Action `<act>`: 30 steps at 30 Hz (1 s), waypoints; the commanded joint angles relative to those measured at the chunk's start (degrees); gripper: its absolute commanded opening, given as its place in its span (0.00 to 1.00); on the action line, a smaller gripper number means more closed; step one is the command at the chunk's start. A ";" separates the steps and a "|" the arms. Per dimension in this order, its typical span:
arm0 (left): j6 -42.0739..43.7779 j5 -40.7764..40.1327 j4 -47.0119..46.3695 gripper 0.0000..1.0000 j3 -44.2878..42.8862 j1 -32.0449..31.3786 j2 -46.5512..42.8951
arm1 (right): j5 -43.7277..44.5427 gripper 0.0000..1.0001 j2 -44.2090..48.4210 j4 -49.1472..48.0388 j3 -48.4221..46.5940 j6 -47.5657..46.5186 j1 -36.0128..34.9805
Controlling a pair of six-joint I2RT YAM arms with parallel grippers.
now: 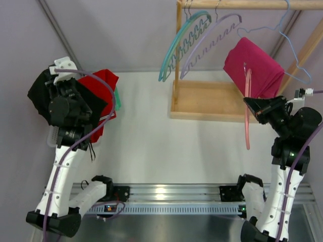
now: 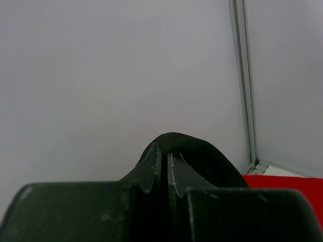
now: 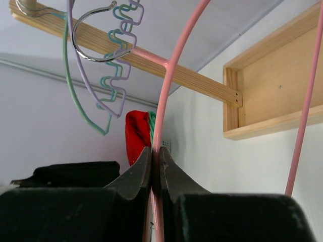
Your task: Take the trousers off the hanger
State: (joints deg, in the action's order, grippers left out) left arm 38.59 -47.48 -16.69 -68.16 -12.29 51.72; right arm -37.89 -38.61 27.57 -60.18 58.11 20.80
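A crimson cloth hangs behind an empty pink hanger point(image 1: 248, 128) at the right, in front of the wooden rack. My right gripper point(image 1: 249, 103) is shut on the pink hanger's rod; in the right wrist view the rod point(image 3: 169, 96) runs up from between the closed jaws point(image 3: 156, 154). My left gripper point(image 1: 56, 80) is at the far left, shut on a black cloth point(image 1: 38, 93). In the left wrist view the black cloth point(image 2: 202, 156) bulges over the closed jaws point(image 2: 164, 151).
A red garment point(image 1: 103, 83) on a green hanger lies beside the left gripper. The wooden rack point(image 1: 207, 103) carries a teal hanger point(image 1: 176, 48), a lilac hanger point(image 1: 209, 43) and a blue wire hanger point(image 1: 292, 55). Grey walls stand close on both sides.
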 commanded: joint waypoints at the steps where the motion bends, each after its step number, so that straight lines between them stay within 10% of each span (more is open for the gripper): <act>1: -4.30 5.72 -2.39 0.00 1.71 5.15 3.45 | -1.31 0.00 0.99 -2.79 -4.33 0.25 0.82; 8: -20.21 17.86 2.99 0.00 2.33 21.34 18.92 | -2.37 0.00 0.82 -4.45 -7.22 0.60 0.82; 22: -24.96 19.09 6.40 0.18 -5.59 23.02 41.88 | -2.81 0.00 -2.08 -8.85 -11.09 2.98 0.82; 30: -29.18 32.87 7.72 0.87 -0.75 22.84 29.43 | -2.63 0.00 -6.12 -14.47 -11.97 6.31 0.82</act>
State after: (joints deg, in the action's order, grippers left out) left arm 12.12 -21.96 -8.51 -69.28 10.76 88.77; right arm -40.42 -43.64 20.99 -68.82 62.54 20.82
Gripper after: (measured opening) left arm 0.853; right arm 0.048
